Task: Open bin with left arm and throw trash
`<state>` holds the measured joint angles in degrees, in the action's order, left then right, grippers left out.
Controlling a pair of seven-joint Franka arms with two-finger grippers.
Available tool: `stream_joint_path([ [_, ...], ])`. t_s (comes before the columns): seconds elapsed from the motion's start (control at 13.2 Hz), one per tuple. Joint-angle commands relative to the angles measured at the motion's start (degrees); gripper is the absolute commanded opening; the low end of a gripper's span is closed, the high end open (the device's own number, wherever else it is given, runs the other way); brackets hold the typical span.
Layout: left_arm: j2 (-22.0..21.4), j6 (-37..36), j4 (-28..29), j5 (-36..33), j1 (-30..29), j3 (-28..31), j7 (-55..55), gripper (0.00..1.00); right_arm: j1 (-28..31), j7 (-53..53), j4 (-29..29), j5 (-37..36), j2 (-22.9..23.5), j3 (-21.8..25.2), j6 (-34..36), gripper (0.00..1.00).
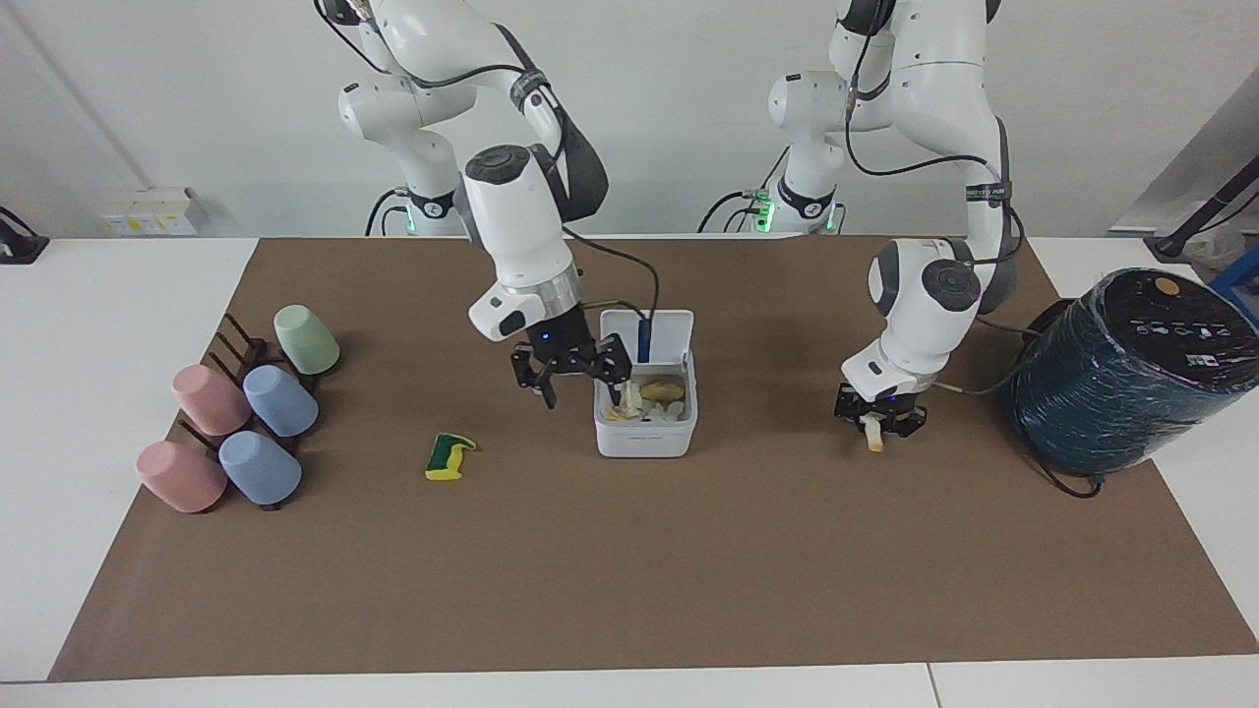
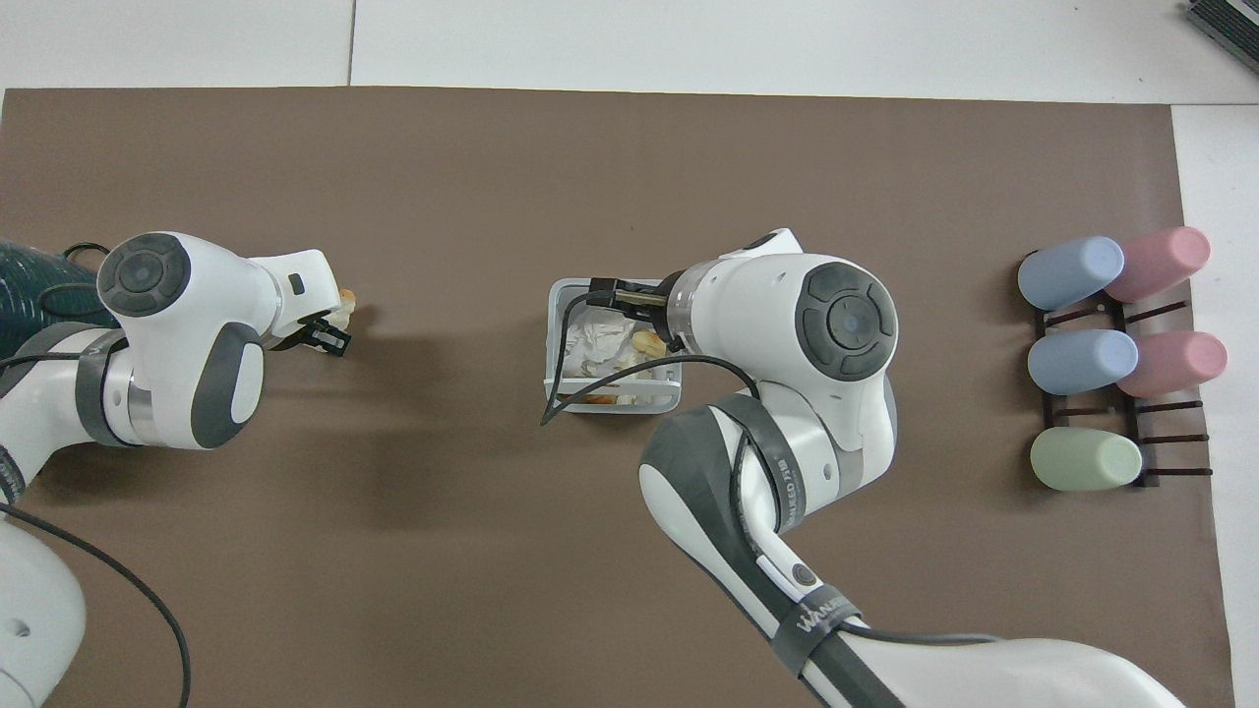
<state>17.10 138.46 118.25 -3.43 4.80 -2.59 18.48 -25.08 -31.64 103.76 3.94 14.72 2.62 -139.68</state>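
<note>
Facing view: bread slice wedge hangs clamped in left pincer.

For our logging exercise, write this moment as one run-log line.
small white square plastic bin: lid up, scraps inside | right gripper: open, at bin's rim | left gripper: shut on triangular bread wedge | yellow-and-green sponge piece: on mat

2 high cameras, half a turn apart, share the brown mat.
</note>
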Motion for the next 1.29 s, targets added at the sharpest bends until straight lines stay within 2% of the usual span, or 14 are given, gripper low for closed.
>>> stream_joint_path([
  [0.0, -0.22, -1.08, -0.02, -0.52, -0.49, -0.13, 0.07, 0.0, 4.76, 1.06, 2.41, -3.14, -1.18, -0.6, 2.21, 1.0],
  [0.23, 0.13, -6.69, -5.2, -0.52, -0.05, -0.22, -0.1, 0.0, 8.37, 6.66, 5.22, -7.35, 0.04, -0.6, 1.95, 1.0],
  [0.61, 0.75, -16.62, -14.34, -0.26, 2.14, -0.31, -3.52, 0.0, 12.95, 15.2, 7.07, -8.25, 3.3, -0.6, 0.46, 1.0],
  [0.91, 0.92, -24.98, -22.43, 0.09, 9.25, -0.31, -17.82, 0.0, 13.39, 15.3, 8.04, -8.25, 5.84, -0.6, -1.29, 1.0],
  [1.21, 0.92, -25.87, -25.08, 4.39, 17.16, -0.31, -33.73, 0.0, 13.57, 15.3, 9.27, -9.65, 7.52, -0.6, -2.27, 1.0],
])
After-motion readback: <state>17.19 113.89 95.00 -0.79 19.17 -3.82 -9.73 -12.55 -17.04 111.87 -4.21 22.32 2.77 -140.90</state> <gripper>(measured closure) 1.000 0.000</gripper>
